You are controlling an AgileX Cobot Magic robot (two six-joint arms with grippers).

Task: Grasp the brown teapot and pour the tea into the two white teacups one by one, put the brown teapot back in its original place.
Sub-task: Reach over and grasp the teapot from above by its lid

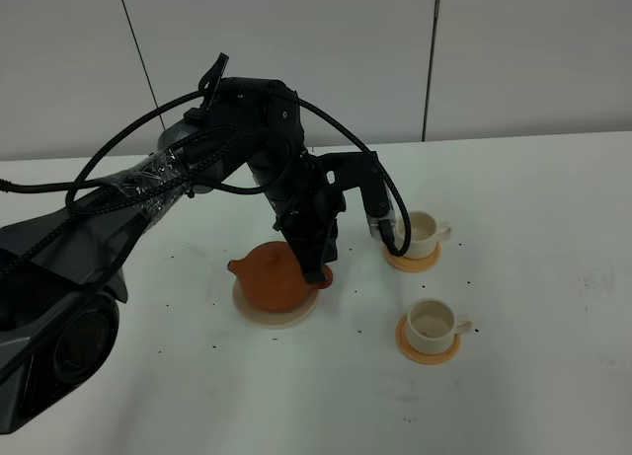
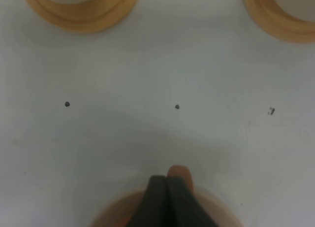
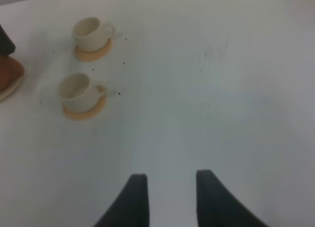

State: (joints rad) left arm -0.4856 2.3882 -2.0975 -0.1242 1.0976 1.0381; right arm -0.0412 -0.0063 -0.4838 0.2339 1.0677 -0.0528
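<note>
Two grippers logged; only the left one is engaged.

Left gripper (image 1: 318, 273): reaches down over the trivet (image 1: 259, 315), on the side that faces the cups. Its dark fingers (image 2: 156, 202) are pressed together, no gap visible between them, and the orange loop of the handle (image 2: 178, 174) shows just past their tips. Reads as clamped onto the handle of the brown teapot (image 1: 269, 277).

Right gripper (image 3: 171, 175): fingers stand apart with nothing between them, over bare white table (image 1: 533, 277) well away from the trivet, beyond the cups.

Brown teapot: round, squat, terracotta-orange, matte. Sits upright and centred on the trivet, whose beige rim shows around its base. Spout (image 1: 235, 267) points away from the cups (the arm hides the right part of the pot in the high view, but the lid is seen).

White teacups: two, both on the handle side of the trivet and apart from it. Farther cup (image 1: 423, 233) and nearer cup (image 1: 431, 321) each stand upright on a tan-orange coaster (image 1: 410, 265) (image 1: 427, 354). Interiors read pale cream.

Small dark specks (image 2: 67, 104) dot the table between trivet and coasters.
</note>
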